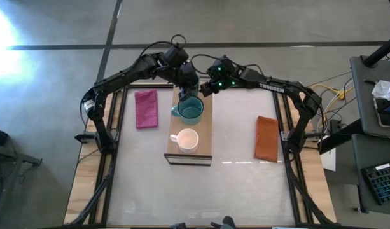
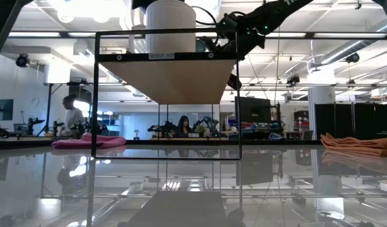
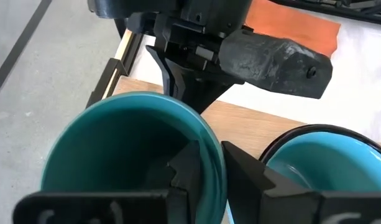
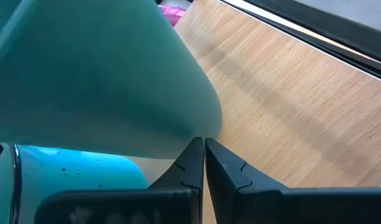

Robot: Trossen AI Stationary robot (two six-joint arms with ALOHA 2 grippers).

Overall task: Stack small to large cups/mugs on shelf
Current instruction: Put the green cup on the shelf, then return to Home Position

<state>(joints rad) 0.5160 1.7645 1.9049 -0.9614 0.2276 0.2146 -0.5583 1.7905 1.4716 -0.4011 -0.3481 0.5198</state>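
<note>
The small green handleless cup [image 3: 115,149] is in my left gripper [image 3: 209,152] at the far end of the light-wood shelf [image 1: 204,127]. It is right beside the wider teal mug [image 1: 191,110], which stands on the shelf. The white mug [image 1: 187,140] stands on the shelf nearer the front. My right gripper [image 4: 202,149] is shut, its tips at the cup's outer wall [image 4: 103,81]. It also shows beyond the cup in the left wrist view [image 3: 190,81]. My left gripper holds the green cup by its rim [image 3: 202,127], on the side facing the teal mug, with one finger inside the cup and one outside. The fingers come from above. Whether the cup's base is clear of the shelf does not show. My right gripper's shut tips stand at the cup's lower outer wall [image 4: 196,127]; I cannot tell whether they touch it.
A pink cloth [image 1: 146,108] lies on the table left of the shelf and an orange cloth [image 1: 266,138] right of it. The shelf stands on a low dark frame [image 2: 166,58]. People show in the room behind the table.
</note>
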